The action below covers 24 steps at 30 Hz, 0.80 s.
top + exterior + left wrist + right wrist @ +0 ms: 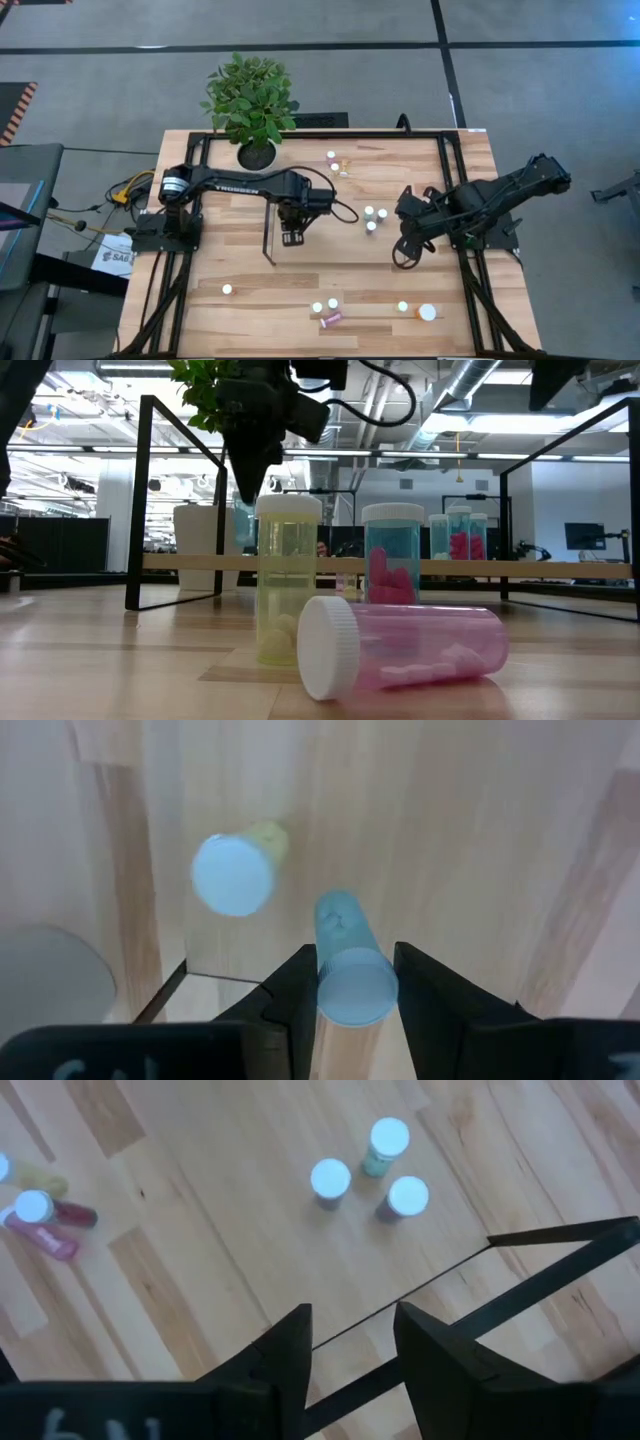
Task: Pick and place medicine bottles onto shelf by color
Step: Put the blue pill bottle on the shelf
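Pink bottle [400,645] lies on its side right up at the low camera, white cap toward the lens, with a yellow bottle [288,580] upright just behind it at 11 o'clock and a teal bottle [392,555] upright behind at 12. Farther back three more bottles [462,532] stand in a row, all teal, two with pink contents.

My left claw [292,236] hangs over the table's middle, clamped on a light blue bottle [345,960] — cap toward the wrist camera, body between my two fingers [290,995]. Below it on the wood stands another white-capped bottle with a yellowish body [237,870].

My right claw [408,250] sits at 3 o'clock of the table, fingers [285,1350] apart with nothing between them, over a thin black wire bar [520,1270]. Three upright bottles [374,217] cluster just left of it, between my two claws.

From above: small bottles [338,163] at 12 o'clock near the potted plant [250,100]; along the near edge a lone white cap [227,289] at 7, a pair plus the pink bottle at 6, and a wider orange-and-white bottle [427,312] at 5. Shelf — can't pick out its platform against the table [470,170].
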Motion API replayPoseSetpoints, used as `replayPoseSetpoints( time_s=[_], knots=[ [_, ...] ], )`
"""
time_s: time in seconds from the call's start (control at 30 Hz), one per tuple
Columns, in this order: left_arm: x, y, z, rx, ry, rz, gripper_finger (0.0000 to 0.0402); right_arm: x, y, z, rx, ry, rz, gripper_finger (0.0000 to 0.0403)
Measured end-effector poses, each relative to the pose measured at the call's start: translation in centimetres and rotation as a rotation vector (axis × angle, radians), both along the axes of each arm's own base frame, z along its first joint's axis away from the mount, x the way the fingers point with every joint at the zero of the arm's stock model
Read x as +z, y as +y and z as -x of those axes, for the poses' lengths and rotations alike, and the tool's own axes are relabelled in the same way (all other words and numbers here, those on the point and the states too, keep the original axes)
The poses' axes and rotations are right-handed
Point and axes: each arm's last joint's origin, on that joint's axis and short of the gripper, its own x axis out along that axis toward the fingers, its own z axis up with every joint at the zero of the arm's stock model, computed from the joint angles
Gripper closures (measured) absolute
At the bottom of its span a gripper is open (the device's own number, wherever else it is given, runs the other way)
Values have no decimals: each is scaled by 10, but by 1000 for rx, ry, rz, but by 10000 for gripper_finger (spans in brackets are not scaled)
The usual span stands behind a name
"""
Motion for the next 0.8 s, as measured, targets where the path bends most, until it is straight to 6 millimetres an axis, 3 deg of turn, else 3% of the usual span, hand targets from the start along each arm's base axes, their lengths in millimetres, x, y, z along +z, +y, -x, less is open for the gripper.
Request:
replayPoseSetpoints(
  time_s=[0.47,0.8],
  knots=[
    [-16,-3,4,-91,43,11,303,0,0,0,-3,-2,-1,244],
    [-17,3,3,-107,24,9,303,0,-5,-2,-24,-3,-1,245]
  ],
)
